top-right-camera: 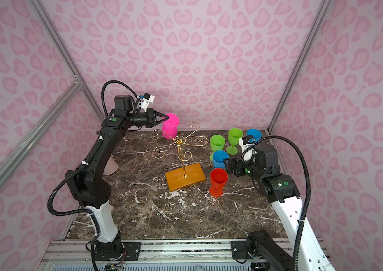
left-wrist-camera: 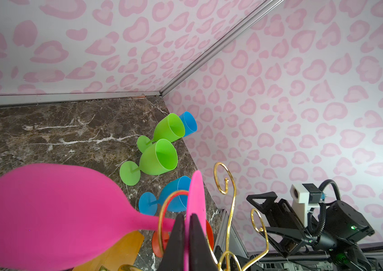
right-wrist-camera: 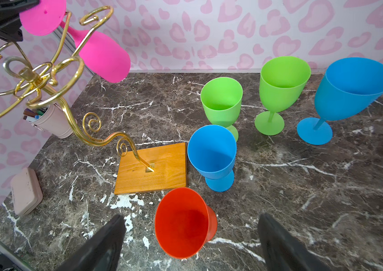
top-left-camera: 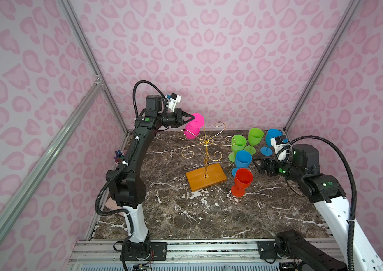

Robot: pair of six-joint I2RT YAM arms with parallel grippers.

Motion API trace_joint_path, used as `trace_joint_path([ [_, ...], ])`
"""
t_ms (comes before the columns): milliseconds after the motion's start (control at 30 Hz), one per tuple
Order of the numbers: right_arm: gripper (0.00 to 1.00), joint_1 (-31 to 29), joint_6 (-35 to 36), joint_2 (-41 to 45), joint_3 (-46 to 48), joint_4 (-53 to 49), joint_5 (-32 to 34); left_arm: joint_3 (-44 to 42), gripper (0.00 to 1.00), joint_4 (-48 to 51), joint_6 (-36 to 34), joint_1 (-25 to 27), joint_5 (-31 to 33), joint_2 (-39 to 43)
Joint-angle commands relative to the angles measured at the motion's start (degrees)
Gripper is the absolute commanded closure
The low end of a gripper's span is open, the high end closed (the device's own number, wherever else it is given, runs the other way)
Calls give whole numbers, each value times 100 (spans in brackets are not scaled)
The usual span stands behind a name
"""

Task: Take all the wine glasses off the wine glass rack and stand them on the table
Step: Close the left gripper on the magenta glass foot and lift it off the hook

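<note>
The foot of the pink wine glass [left-wrist-camera: 45,211] is being clamped edge-on by the left gripper [left-wrist-camera: 187,215], whose jaws are being pressed nearly together with only the disc between them. The glass is being carried upside down and tilted on a curled arm of the wine glass rack [top-left-camera: 206,140], gold wire being looped around its stem just beside the foot. The rack is being borne on its wooden base [top-left-camera: 199,179] near the middle of the table [top-left-camera: 185,211], toward the far edge. The right gripper [right-wrist-camera: 190,217] is being held wide apart, empty, high above the table, to the right of the red glass [right-wrist-camera: 181,232]. Two green glasses [top-left-camera: 238,143] and two blue glasses [top-left-camera: 243,159] are being kept upright toward the far right corner.
</note>
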State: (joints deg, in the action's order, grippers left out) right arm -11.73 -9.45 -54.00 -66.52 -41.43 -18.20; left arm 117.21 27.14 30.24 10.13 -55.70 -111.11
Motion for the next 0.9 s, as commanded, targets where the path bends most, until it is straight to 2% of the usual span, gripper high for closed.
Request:
trace_joint_path([
  [0, 10, -3, -2, 38, 29, 138, 27, 28, 94, -59, 85, -11, -63, 40],
  [467, 10, 4, -13, 150, 78, 117, 26, -23, 97, -603, 836, -11, -457, 72],
  [867, 10, 6, -21, 161, 87, 117, 9, -5, 97, -718, 1067, -12, -473, 90],
])
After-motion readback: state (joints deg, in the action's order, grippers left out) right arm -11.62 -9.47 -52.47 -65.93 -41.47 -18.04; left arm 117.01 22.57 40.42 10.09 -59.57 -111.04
